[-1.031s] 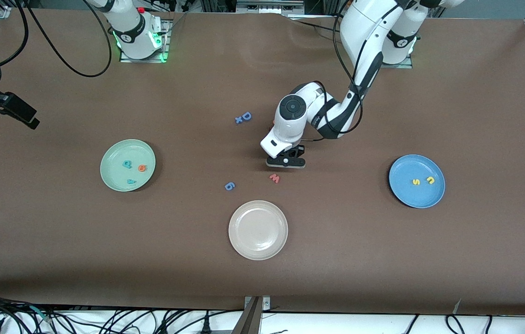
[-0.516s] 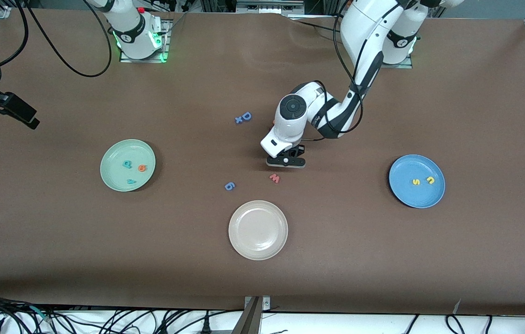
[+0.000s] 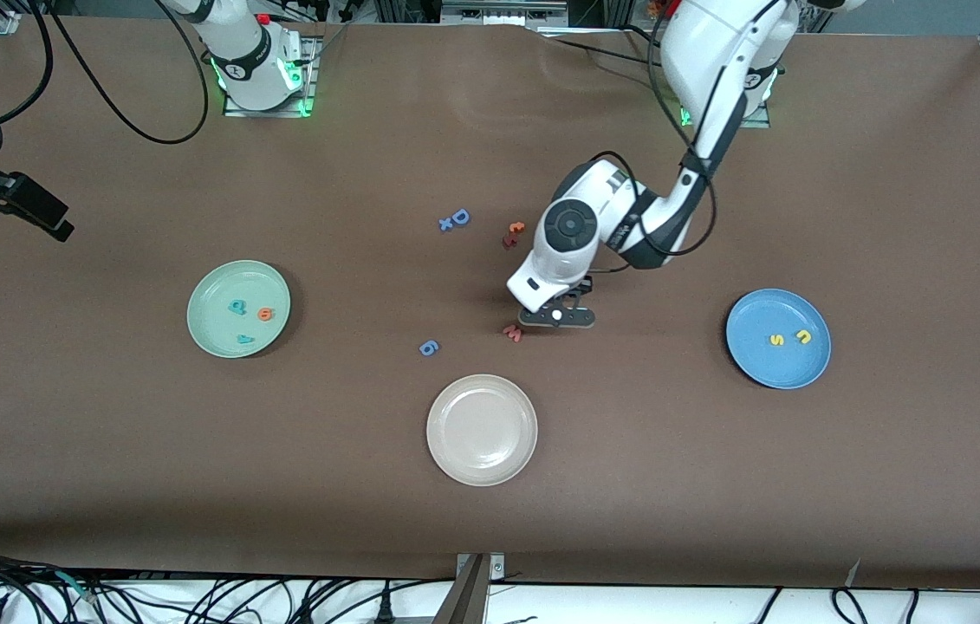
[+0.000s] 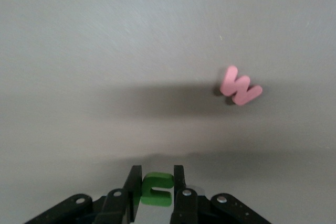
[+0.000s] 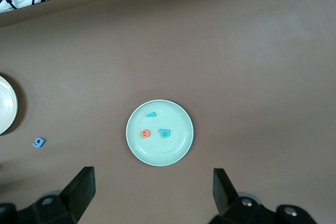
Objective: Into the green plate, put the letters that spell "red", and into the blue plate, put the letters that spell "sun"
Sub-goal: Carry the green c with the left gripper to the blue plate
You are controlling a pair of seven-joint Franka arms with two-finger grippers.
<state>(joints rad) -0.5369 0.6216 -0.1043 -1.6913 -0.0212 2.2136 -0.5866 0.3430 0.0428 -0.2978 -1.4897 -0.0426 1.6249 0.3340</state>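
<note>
Front view first: we see the left gripper (image 3: 557, 317) hanging low over the brown table (image 3: 888, 217), beside the pink-red "w" (image 3: 512, 333) and above the middle of the table. From the left wrist view we can tell its fingers (image 4: 180, 182) are clamped on a small green foam letter (image 4: 156, 188), a "u"/"n" shape turned on its side, with the pink "w" lying flat on the table a little way off.

We find the green plate (image 3: 238, 308) toward the right arm's end of the table, holding the teal "d" (image 3: 236, 306), the orange "e" (image 3: 265, 314) (it reads like a 6) and the teal "r" (image 3: 243, 340), all apart from one another. Toward the left arm's end sits the blue plate (image 3: 777, 338), with the yellow "s" (image 3: 775, 340) and the yellow "u" (image 3: 802, 336) just beside each other in it.

Loose on the table we read a blue capital "D" (image 3: 460, 217) touching a small blue "x" (image 3: 446, 224), two small red-orange pieces (image 3: 513, 234) we cannot read, and a blue "6" (image 3: 428, 347). An empty beige-white plate (image 3: 482, 429) lies nearest the front camera.

We see the right gripper (image 5: 152, 192) waiting high off to the side of the green plate, its fingers spread wide with nothing between them.
</note>
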